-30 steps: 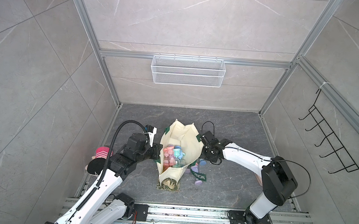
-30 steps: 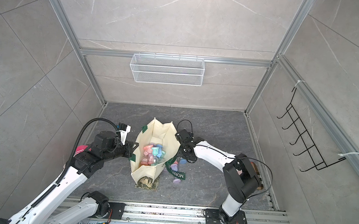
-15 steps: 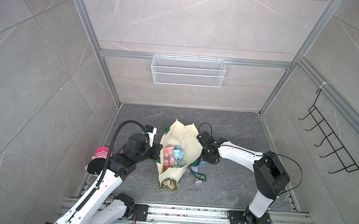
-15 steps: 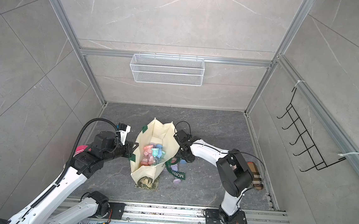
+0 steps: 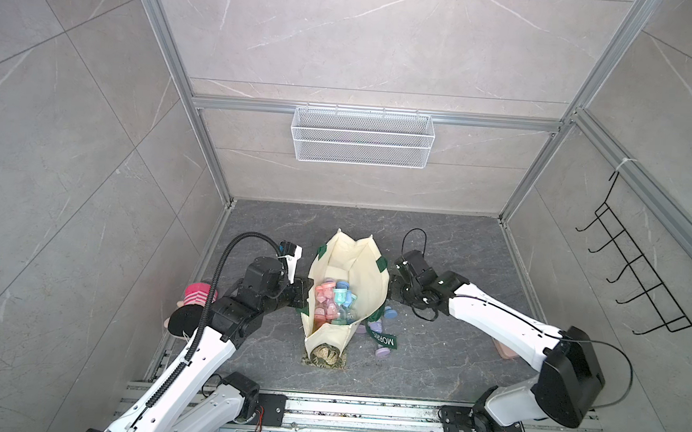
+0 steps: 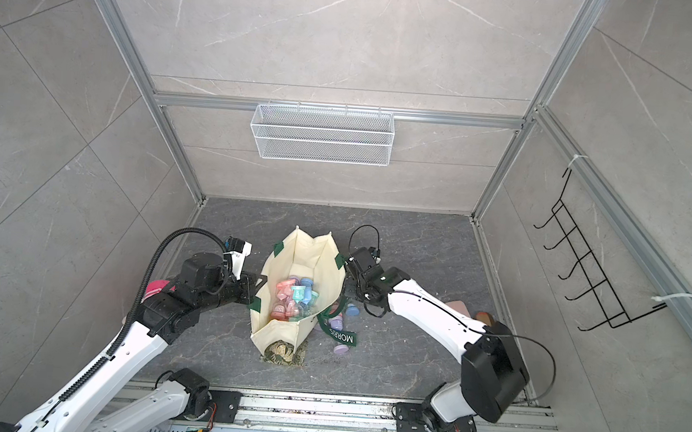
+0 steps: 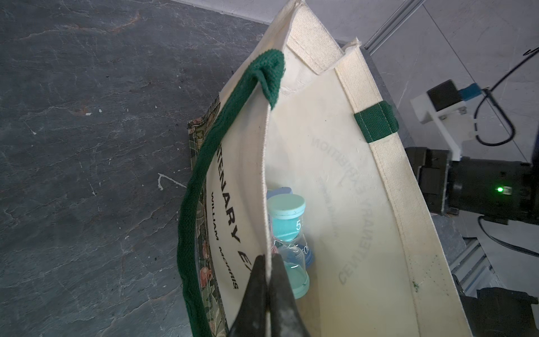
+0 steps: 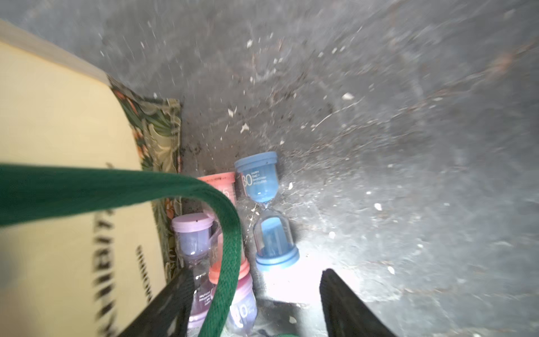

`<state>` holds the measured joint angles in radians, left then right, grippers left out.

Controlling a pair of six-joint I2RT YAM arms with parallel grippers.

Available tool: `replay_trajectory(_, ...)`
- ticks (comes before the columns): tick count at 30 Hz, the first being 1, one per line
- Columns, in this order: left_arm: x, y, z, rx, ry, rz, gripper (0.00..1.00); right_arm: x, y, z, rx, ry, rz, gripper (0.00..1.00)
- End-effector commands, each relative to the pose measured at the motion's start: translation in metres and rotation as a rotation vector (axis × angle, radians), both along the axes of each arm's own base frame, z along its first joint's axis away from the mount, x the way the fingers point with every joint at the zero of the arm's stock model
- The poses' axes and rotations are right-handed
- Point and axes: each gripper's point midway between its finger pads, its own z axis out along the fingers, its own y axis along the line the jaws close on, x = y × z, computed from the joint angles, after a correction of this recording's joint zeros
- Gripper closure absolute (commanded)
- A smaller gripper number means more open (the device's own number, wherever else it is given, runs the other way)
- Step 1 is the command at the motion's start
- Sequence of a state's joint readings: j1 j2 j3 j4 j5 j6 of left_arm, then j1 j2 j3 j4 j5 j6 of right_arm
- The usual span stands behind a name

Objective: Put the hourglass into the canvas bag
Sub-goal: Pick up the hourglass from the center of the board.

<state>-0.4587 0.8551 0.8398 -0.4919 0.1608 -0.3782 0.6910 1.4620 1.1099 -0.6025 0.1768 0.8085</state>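
On the floor (image 8: 408,131) just to the right of the bag (image 5: 372,298) I see the blue hourglass (image 8: 267,210) lying on its side, outside the bag. It is printed with a white "30"; the small print next to that is too fine for me to read. Close by it, against the bag's wall, lie a coral hourglass (image 8: 224,186) and a lilac hourglass (image 8: 192,242). The green strap (image 8: 116,189) crosses them and hides part of the coral one's numeral.

In a top view the strap reads "MORRIS" in white where it trails on the floor. In the left wrist view the bag's outer side carries black lettering: "WILLIAM MORRIS" and, cut off by the strap, "TENARY E". Faint reversed letters show through the inner wall. A teal hourglass (image 7: 288,242) marked "5" is inside the bag, among pink and blue ones.

My left arm reaches forward from the rail to the bag's left rim. The left gripper (image 7: 267,258) is clenched on the cream edge there. My right arm stretches low across the floor, wrist at the bag's right side. The right gripper (image 8: 256,271) hangs above the blue hourglass with its jaws spread, grasping nothing.
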Motion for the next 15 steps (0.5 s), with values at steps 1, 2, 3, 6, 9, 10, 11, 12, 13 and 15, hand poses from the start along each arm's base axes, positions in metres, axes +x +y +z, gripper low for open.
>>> replay_trajectory(1, 0.0, -0.007, 0.025, -0.046, -0.077, -0.037, 1.0, -0.007, -0.029, -0.007, -0.083, 0.021, -0.076, 0.28)
replay_trajectory(2, 0.0, -0.007, 0.025, -0.046, -0.077, -0.037, 1.0, -0.006, -0.033, -0.009, -0.086, 0.028, -0.087, 0.28)
replay_trajectory(3, 0.0, -0.007, 0.025, -0.047, -0.076, -0.036, 1.0, -0.006, -0.035, -0.013, -0.084, 0.044, -0.093, 0.28)
replay_trajectory(6, 0.0, -0.007, 0.024, -0.045, -0.077, -0.036, 1.0, -0.002, -0.031, -0.032, -0.063, 0.122, -0.084, 0.29)
replay_trajectory(9, 0.0, -0.007, 0.024, -0.046, -0.075, -0.036, 1.0, 0.002, -0.018, -0.054, -0.057, 0.184, -0.046, 0.3)
replay_trajectory(10, 0.0, -0.007, 0.024, -0.045, -0.076, -0.035, 1.0, 0.004, -0.013, -0.061, -0.047, 0.198, -0.036, 0.3)
replay_trajectory(11, 0.0, -0.007, 0.025, -0.046, -0.077, -0.035, 1.0, 0.004, -0.009, -0.068, -0.036, 0.213, -0.027, 0.3)
replay_trajectory(12, 0.0, -0.006, 0.024, -0.045, -0.077, -0.034, 1.0, 0.005, -0.006, -0.072, -0.03, 0.219, -0.021, 0.3)
replay_trajectory(13, 0.0, -0.007, 0.025, -0.045, -0.078, -0.035, 1.0, 0.005, -0.002, -0.075, -0.017, 0.224, -0.008, 0.3)
replay_trajectory(15, 0.0, -0.007, 0.025, -0.046, -0.079, -0.036, 1.0, 0.006, 0.004, -0.081, -0.009, 0.23, 0.02, 0.3)
